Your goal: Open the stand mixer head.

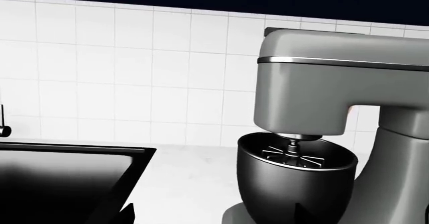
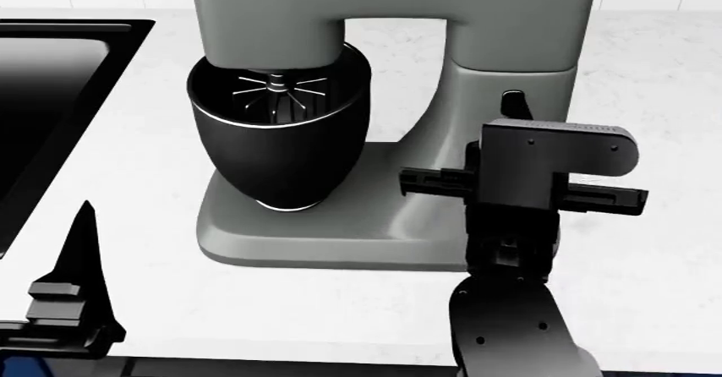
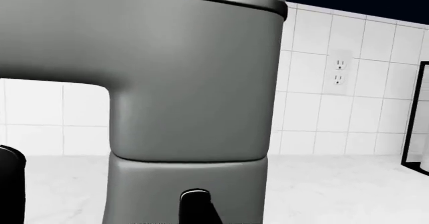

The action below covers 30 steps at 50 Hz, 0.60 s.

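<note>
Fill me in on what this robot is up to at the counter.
It is set to open the stand mixer head, which is down over the black bowl, whisk inside. The right gripper hangs in front of the mixer's column, touching nothing that I can see. The left gripper sits low at the counter's edge, near the sink. Nothing is held.

The head view looks steeply down on the counter (image 2: 135,183); both wrist views face the stand mixer head (image 1: 335,78) level, the right closest.
</note>
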{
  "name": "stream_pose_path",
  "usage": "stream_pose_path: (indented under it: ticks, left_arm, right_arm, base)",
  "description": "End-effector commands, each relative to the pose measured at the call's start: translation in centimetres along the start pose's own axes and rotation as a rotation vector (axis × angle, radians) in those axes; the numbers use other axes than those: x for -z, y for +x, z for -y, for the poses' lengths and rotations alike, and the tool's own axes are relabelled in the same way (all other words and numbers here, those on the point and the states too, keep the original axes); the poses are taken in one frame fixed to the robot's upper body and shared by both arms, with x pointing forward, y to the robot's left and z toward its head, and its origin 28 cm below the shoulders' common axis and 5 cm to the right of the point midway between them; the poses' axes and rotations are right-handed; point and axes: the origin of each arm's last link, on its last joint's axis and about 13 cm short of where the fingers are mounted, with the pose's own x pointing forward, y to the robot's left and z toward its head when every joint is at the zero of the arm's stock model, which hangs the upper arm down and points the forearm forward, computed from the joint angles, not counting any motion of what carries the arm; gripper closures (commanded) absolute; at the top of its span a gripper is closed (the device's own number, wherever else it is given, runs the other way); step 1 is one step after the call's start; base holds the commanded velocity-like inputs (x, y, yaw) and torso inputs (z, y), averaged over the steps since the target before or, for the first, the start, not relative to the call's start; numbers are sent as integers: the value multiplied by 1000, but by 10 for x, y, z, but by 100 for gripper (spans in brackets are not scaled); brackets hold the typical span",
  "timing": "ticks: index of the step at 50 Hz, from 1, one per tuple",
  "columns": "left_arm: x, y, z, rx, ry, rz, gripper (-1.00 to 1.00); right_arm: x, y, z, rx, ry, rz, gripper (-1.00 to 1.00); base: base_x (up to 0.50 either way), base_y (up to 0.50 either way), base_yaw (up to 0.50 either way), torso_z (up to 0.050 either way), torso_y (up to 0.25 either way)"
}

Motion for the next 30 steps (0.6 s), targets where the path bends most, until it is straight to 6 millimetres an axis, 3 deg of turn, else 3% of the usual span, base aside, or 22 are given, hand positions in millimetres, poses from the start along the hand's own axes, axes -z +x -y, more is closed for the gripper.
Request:
stream_pose_path:
  ticks: [1,5,16,30]
  left_arm:
    - [1,5,-3,-9,-27,16,-100]
    - [2,5,-4,-10,-29,15,-100]
    - [0,3,-3,-7,-29,19,-100]
    - [0,4,-3,-9,-30,19,-100]
  right_arm:
    - [-5,-2,-3,-18,36,-22,100]
    - [-9,-10,-4,-61,37,-11,100]
    - [-5,-1,-3,-99,43,-31,100]
    - [2,4,1,-5,14,-68,100]
  base:
    - [0,0,0,0,0]
    - [0,0,0,0,0]
    - [0,0,0,0,0]
    - [0,0,0,0,0]
